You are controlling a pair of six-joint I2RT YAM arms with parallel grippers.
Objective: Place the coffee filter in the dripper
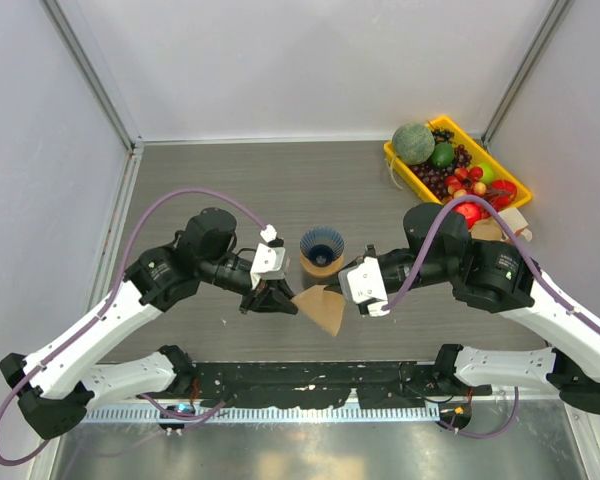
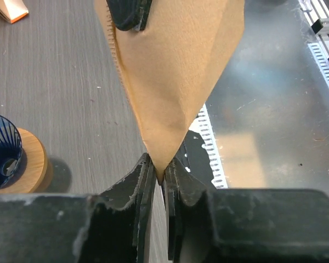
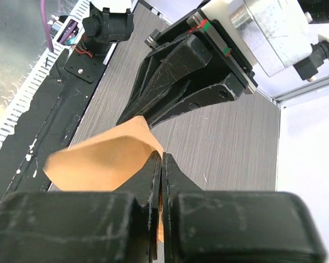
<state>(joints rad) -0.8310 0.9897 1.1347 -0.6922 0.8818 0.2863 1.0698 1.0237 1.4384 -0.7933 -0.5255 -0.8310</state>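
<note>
Top: filter (image 1: 323, 308) is held off the table just in front of the dripper (image 1: 322, 245), between both arms. Left wrist: left gripper (image 2: 159, 174) pinches its tip. Right wrist: right gripper (image 3: 160, 164) is clamped on its edge. Risk: opposed pulls could tear the thin paper.

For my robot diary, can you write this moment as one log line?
left jaws: shut on tan paper coffee filter | right jaws: shut on same filter | dark blue ribbed cone dripper: empty

Matt tan paper coffee filter (image 2: 175, 82); glossy ribbed dripper (image 1: 322, 244); matt wood-grain table (image 1: 230, 180)
</note>
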